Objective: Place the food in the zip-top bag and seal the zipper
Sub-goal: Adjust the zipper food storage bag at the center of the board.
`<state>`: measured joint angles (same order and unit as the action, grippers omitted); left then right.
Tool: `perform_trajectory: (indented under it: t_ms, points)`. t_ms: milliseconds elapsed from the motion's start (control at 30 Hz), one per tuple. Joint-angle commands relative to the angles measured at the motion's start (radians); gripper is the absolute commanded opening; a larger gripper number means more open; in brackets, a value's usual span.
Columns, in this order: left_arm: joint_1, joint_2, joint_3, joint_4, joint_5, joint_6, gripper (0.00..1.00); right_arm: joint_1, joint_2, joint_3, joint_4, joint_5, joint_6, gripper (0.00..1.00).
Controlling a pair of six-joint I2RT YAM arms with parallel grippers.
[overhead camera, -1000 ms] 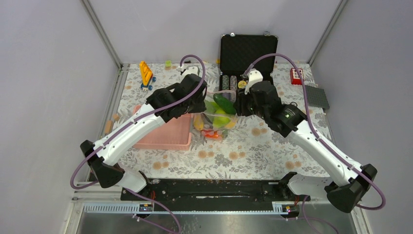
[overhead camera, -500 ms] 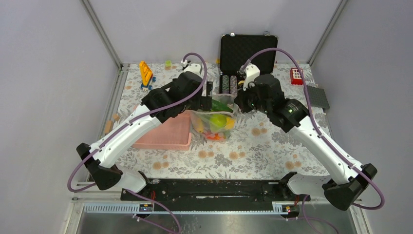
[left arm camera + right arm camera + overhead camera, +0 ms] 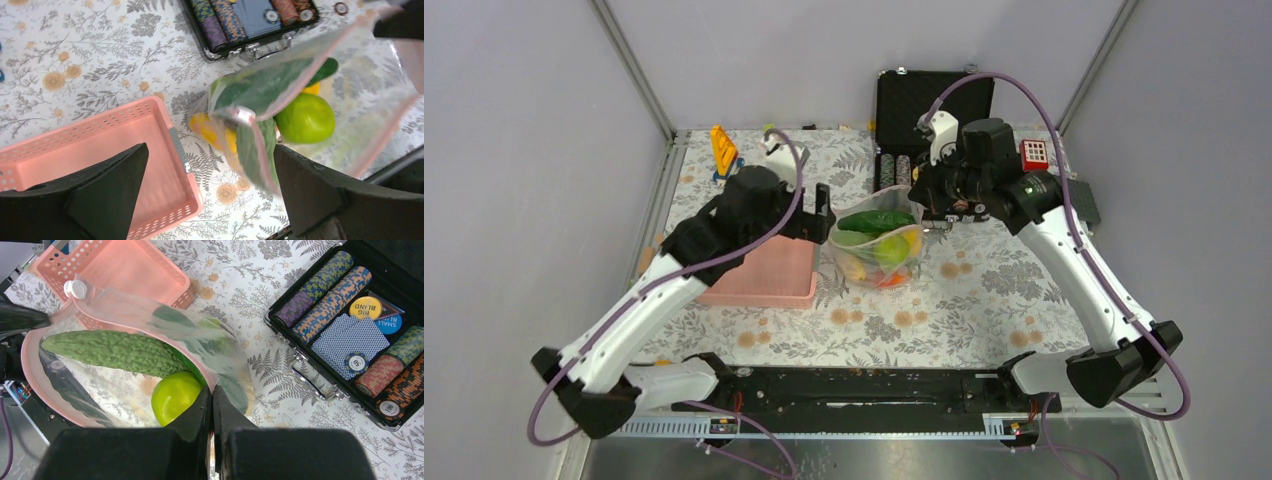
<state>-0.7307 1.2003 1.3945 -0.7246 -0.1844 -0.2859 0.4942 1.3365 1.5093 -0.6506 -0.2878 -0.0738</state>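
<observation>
We see the zip-top bag (image 3: pixel 879 245) standing near the middle of the tabletop, between the pink basket (image 3: pixel 764 275) and the open black case (image 3: pixel 929 100). Its mouth gapes, with a long green cucumber (image 3: pixel 115 352) and a round green fruit (image 3: pixel 175 392) inside. Our right pincer (image 3: pixel 212 392) is clamped on the zipper (image 3: pixel 25 350) at the rim's right side. Our left pincer (image 3: pixel 210 147) hangs just beside the bag's left side, spread wide, gripping nothing.

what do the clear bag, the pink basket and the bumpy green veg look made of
The zip-top bag: thin, soft, clear plastic film, glossy; it creases and is see-through. The pink basket: rigid moulded plastic, matte, with rows of holes. The cucumber: probably hard toy plastic, with warty moulded skin and a dull sheen.
</observation>
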Motion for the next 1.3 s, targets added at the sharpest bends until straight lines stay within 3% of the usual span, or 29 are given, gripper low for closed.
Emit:
perform_trajectory:
  t_ms: [0, 300, 500, 633, 800, 900, 1033, 1167, 1267]
  points:
    - [0.043, -0.166, -0.162, 0.256, 0.164, 0.071, 0.99, -0.059, 0.025, 0.096, -0.051, -0.157, -0.096, 0.00]
    - [0.194, -0.164, -0.228, 0.329, 0.381, 0.132, 0.97, -0.113, 0.140, 0.237, -0.175, -0.338, -0.249, 0.00]
    - [0.361, -0.190, -0.397, 0.522, 0.772, 0.251, 0.97, -0.167, 0.266, 0.436, -0.324, -0.482, -0.341, 0.00]
    - [0.369, -0.145, -0.406, 0.574, 0.926, 0.342, 0.97, -0.169, 0.352, 0.579, -0.449, -0.509, -0.406, 0.00]
    - [0.358, -0.048, -0.350, 0.591, 1.204, 0.395, 0.98, -0.169, 0.442, 0.691, -0.484, -0.476, -0.358, 0.00]
    - [0.305, -0.028, -0.342, 0.580, 1.186, 0.419, 0.99, -0.169, 0.485, 0.744, -0.493, -0.448, -0.276, 0.00]
    - [0.191, -0.053, -0.346, 0.556, 0.983, 0.452, 0.99, -0.169, 0.509, 0.765, -0.492, -0.441, -0.173, 0.00]
    - [0.167, -0.064, -0.373, 0.652, 0.888, 0.447, 0.99, -0.169, 0.504, 0.743, -0.490, -0.476, -0.140, 0.00]
    - [0.158, -0.018, -0.346, 0.659, 0.896, 0.451, 0.99, -0.169, 0.501, 0.732, -0.479, -0.477, -0.113, 0.00]
